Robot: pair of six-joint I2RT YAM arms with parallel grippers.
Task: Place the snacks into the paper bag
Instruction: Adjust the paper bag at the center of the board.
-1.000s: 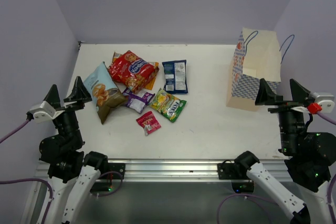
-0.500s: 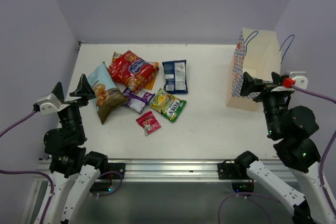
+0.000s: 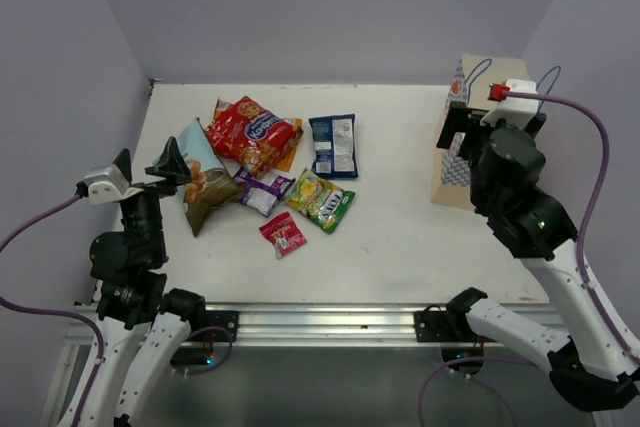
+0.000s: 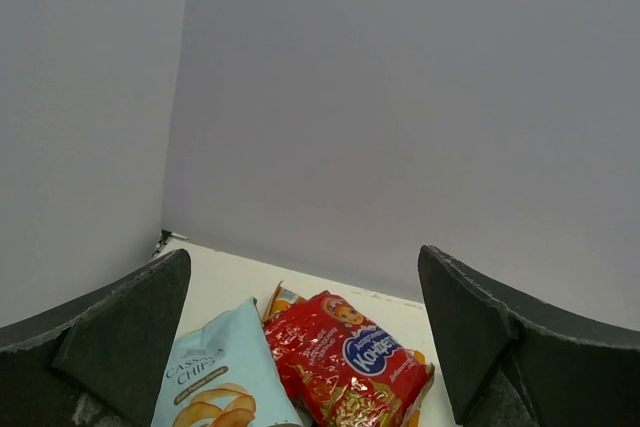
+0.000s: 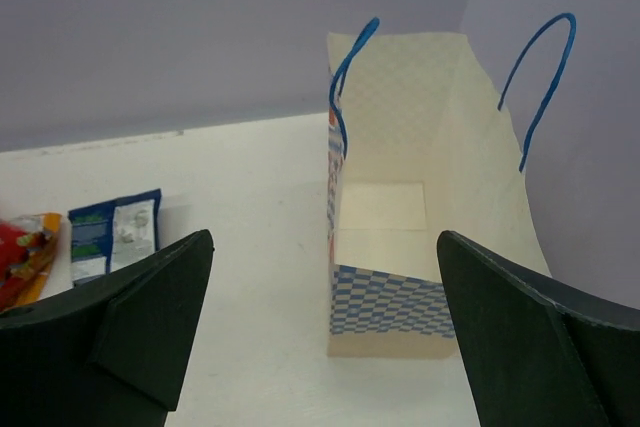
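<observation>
My left gripper is spread wide with nothing between its fingers. It hangs above the white table at the near-left edge of the snack pile. Through its wrist camera the light-blue cassava chip bag lies below and just ahead, toward the left finger. The red packet lies ahead and slightly right of it, roughly centred between the fingers. An orange packet pokes out from under the red packet's far edge.

From overhead, the remaining snacks are further to that gripper's right. The purple packet is tucked against the chip bag. The yellow-green packet sits just beyond the purple one, and the dark blue packet lies farther out past the red packet. The tiny pink-red packet sits alone, nearer the arm bases than the others. All the snacks are on the table, well apart from the bag.

My right gripper is also fully spread and carries nothing. The paper bag stands upright directly ahead of and below it, framed between the two fingers. Its mouth is open, so I can see down to its bare floor. Its blue cord handles stand up on either side of the mouth. The dark blue packet shows off to this gripper's left, beyond its left finger.
</observation>
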